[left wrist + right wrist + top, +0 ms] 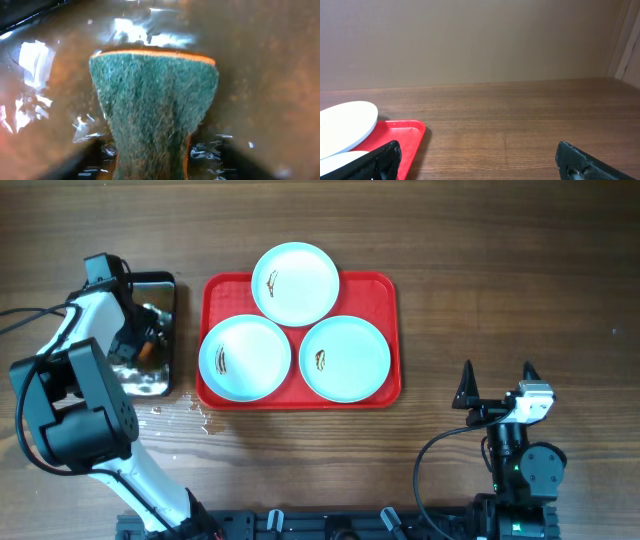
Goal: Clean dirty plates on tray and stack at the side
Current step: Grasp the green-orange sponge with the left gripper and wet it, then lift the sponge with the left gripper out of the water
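Three pale mint-white plates lie on the red tray (385, 290): one at the back (295, 283), one front left (245, 357), one front right (345, 358). Each has a small brown smear. My left gripper (148, 340) is down in the black metal tray (160, 285), left of the red tray. It is partly open around a green scouring sponge with an orange edge (152, 110). My right gripper (497, 385) is open and empty over bare table, right of the red tray. In the right wrist view the red tray's corner (410, 132) and two plate rims (345, 125) show at the left.
The black metal tray has a wet, shiny inside (260, 75). Small water drops lie on the table (195, 412) in front of it. A black cable (440, 450) loops near the right arm's base.
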`<state>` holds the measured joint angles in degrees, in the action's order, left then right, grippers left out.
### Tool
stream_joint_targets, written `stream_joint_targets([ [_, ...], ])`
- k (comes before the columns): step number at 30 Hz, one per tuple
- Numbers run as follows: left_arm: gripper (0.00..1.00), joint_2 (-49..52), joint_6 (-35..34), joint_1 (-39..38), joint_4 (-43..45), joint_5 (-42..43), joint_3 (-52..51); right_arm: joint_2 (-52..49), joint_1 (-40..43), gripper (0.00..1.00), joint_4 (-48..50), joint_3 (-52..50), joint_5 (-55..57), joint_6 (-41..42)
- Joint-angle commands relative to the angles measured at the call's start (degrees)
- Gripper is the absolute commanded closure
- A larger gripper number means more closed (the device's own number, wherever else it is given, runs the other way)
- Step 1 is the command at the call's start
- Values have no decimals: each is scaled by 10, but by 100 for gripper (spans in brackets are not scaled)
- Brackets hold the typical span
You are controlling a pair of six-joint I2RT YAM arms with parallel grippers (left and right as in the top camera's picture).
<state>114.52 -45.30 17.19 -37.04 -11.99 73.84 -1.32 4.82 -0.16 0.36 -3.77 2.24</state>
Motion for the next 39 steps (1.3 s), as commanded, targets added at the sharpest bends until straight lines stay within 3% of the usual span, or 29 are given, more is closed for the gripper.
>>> stream_joint_targets([
  [1,0,-1,-1,0,9,-10,-8,2,1,0,2,-1,8,-6],
  [5,0,-1,-1,0,19,-20,-8,2,1,0,2,-1,8,-6],
  [6,5,-1,-1,0,20,-30,-8,2,1,0,2,-1,8,-6],
  [7,54,-1,-1,0,21,-38,-8,2,1,0,2,-1,8,-6],
  [8,91,-1,0,0,19,-42,-8,2,1,0,2,-1,8,-6],
  [9,96,-1,1,0,16,-42,-8,2,1,0,2,-1,8,-6],
  [12,96,-14,1,0,-7,-42,-7,2,1,0,2,-1,8,-6],
  [20,96,-199,1,-1,-13,-16,-7,2,1,0,2,-1,8,-6],
  [24,96,-155,2,-2,30,-21,-45,2,1,0,2,-1,8,-6],
  [27,96,-100,84,0,67,-20,-63,2,1,0,2,-1,8,-6],
  [29,96,-137,148,-1,77,-5,-53,2,1,0,2,-1,8,-6],
  [34,96,-272,172,-1,81,66,-51,2,1,0,2,-1,8,-6],
  [35,96,-260,206,-1,94,66,-63,2,1,0,2,-1,8,-6],
  [39,96,-147,224,0,125,64,-101,2,1,0,2,-1,8,-6],
])
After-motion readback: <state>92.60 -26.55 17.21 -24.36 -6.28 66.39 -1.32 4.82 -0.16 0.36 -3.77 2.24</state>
